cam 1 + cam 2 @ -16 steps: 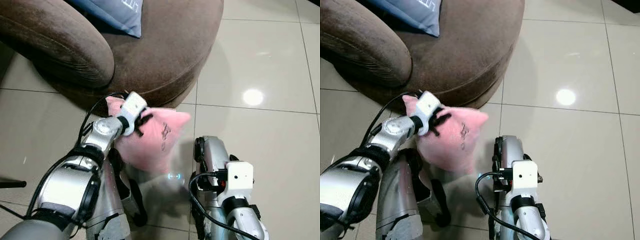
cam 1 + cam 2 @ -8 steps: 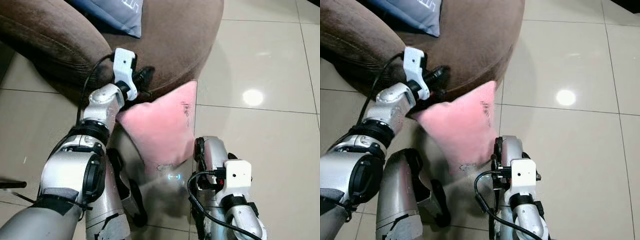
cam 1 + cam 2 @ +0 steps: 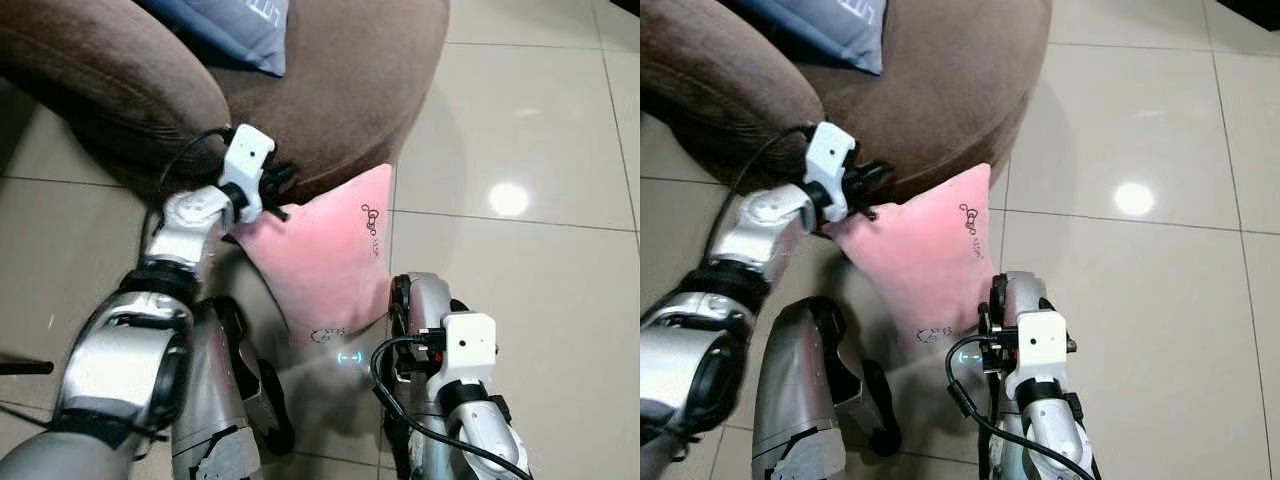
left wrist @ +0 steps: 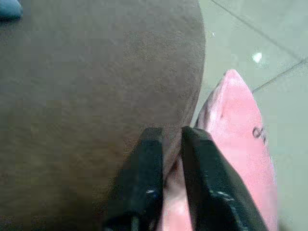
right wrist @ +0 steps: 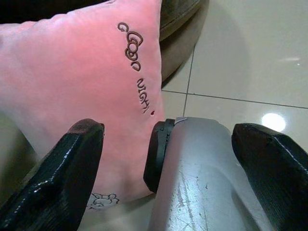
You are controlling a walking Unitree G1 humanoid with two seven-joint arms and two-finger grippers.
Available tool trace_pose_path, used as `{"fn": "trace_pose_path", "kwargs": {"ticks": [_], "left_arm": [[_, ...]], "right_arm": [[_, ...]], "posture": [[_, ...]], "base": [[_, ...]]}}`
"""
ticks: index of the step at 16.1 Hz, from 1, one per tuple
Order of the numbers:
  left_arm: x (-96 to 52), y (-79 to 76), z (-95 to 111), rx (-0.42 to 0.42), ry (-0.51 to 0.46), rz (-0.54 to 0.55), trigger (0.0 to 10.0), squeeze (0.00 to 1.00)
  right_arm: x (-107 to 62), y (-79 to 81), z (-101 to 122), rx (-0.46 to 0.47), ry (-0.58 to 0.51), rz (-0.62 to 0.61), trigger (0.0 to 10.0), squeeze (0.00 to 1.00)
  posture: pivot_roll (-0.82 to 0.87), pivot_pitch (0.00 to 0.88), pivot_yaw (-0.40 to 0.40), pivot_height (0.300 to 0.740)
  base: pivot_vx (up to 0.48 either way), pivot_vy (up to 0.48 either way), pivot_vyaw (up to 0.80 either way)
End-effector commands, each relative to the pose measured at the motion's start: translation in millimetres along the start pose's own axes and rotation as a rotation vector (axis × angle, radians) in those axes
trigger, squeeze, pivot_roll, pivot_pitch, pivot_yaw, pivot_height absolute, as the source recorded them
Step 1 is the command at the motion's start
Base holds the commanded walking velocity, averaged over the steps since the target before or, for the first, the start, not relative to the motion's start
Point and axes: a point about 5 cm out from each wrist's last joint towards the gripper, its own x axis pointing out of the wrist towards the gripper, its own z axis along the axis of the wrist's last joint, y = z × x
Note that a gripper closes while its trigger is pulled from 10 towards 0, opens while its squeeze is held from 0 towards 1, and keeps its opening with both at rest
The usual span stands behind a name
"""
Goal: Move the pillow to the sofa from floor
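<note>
A: Okay, where's the pillow (image 3: 330, 270)?

B: It's resting on the floor (image 3: 520, 110), just beside the sofa (image 3: 330, 100) front, below the seat edge. One corner sits at the sofa base, the pink body reaches from there toward the robot's legs. Its upper right corner pokes up against the sofa's curved front.

A: Who holds it?

B: Neither gripper; the left one is empty, right at the sofa's front edge. In the left wrist view the fingers (image 4: 144, 187) are nearly together, but not pinched on the pink pillow, with the brown seat just behind them.

A: Right gripper?

B: We see it in the right wrist view (image 5: 173, 173), fingers wide apart, nothing between them but the robot's own silver leg. The pillow is just beyond it, embroidered lettering facing that camera. The right arm hangs low, farther from the sofa than the pillow is.

A: Anything on the sofa?

B: Blue cushion (image 3: 225, 30) on the seat, well back from the front edge, by the armrest (image 3: 110, 80). Apart from the pink pillow.

A: Floor?

B: Glossy beige tiles, a light glare to the right of the sofa.
</note>
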Motion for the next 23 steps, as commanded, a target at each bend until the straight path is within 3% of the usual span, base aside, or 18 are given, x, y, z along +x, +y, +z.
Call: {"fn": "trace_pose_path", "kwargs": {"ticks": [1, 4, 5, 9, 12, 16, 20, 23], "left_arm": [[-6.5, 3.2, -4, 0.042, 0.029, -0.026, 10.0, 1.0], [-13.0, -1.5, -14, 0.089, 0.095, -0.118, 10.0, 1.0], [-19.6, -2.2, -28, 0.113, 0.168, -0.154, 10.0, 1.0], [-28.5, 3.1, -35, 0.15, 0.256, -0.222, 10.0, 1.0], [-30.7, 8.9, -37, 0.175, 0.299, -0.208, 10.0, 1.0], [-20.3, -1.6, -46, 0.231, 0.375, -0.206, 10.0, 1.0], [-12.9, -16.1, -61, 0.282, 0.455, -0.201, 10.0, 1.0], [-10.8, -14.5, -60, 0.318, 0.47, -0.164, 10.0, 1.0]], "right_arm": [[-7.4, -0.4, -22, 0.012, 0.114, 0.006, 10.0, 0.0], [-3.7, -2.1, -21, 0.011, 0.108, 0.007, 10.0, 0.0], [-1.5, -3.3, -18, 0.014, 0.098, 0.008, 10.0, 0.0], [-3.6, -3.5, -15, 0.012, 0.09, 0.01, 10.0, 0.0], [-2.5, -1.2, 1, 0.011, 0.043, 0.03, 10.0, 0.0], [-2.7, 1.4, 27, -0.004, -0.002, 0.134, 10.0, 0.0], [-16.1, 18.6, 53, 0.055, -0.011, 0.326, 10.0, 0.0], [-20.9, 14.3, 55, 0.061, 0.002, 0.324, 10.0, 0.0]], "posture": [[-0.18, 0.358, 0.104, 0.478], [-0.17, 0.352, 0.103, 0.478], [-0.17, 0.348, 0.098, 0.478], [-0.18, 0.353, 0.098, 0.478], [-0.18, 0.356, 0.1, 0.478], [-0.2, 0.369, 0.097, 0.478], [-0.23, 0.381, 0.104, 0.478], [-0.25, 0.385, 0.107, 0.478]], "base": [[0.0, 0.0, 0.0], [0.0, 0.0, 0.0], [0.0, 0.0, 0.0], [0.0, 0.0, 0.0], [0.0, 0.0, 0.0], [0.0, 0.0, 0.0], [0.0, 0.0, 0.0], [0.0, 0.0, 0.0]]}}
